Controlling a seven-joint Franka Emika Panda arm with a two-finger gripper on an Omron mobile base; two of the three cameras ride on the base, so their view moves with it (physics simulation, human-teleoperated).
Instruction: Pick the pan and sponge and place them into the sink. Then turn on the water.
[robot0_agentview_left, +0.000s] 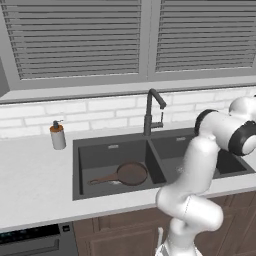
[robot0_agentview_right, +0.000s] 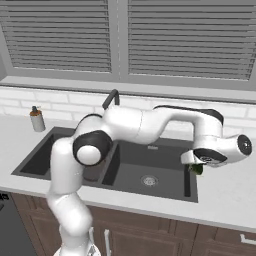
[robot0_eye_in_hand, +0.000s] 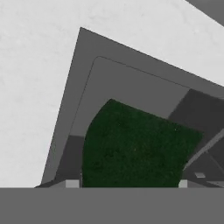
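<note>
- Your jaws are pinching the sponge (robot0_eye_in_hand: 135, 146): in the hand view its dark green face sits right between the tips, and in the right base view a bit of green pokes out beneath the gripper (robot0_agentview_right: 196, 167).
- The hold looks to be across the sponge's body. That is the place for it, since a corner grip would likely let it twist.
- Expect the sponge to be very light and soft. It will squash under the jaws rather than resist, so a gentle squeeze should do, and there is nothing fragile about it.
- It probably won't slip, as the rough face should give the tips good bite. When let go, it will drop with little bounce.
- You are carrying it over the sink (robot0_agentview_right: 185, 190), at the outer end of the right-hand basin, near the rim where it meets the table (robot0_eye_in_hand: 35, 87). It hangs clear above the basin floor.
- The pan (robot0_agentview_left: 131, 173) already lies flat in the left-hand basin, handle pointing away from the divider. It is stiff and the heavier of the two, and needs no more handling.
- The faucet (robot0_agentview_left: 150, 112) stands behind the divider with no stream running, so the water is still to be turned on.
- A soap dispenser (robot0_agentview_left: 58, 135) stands on the table, well apart from the work.
</note>
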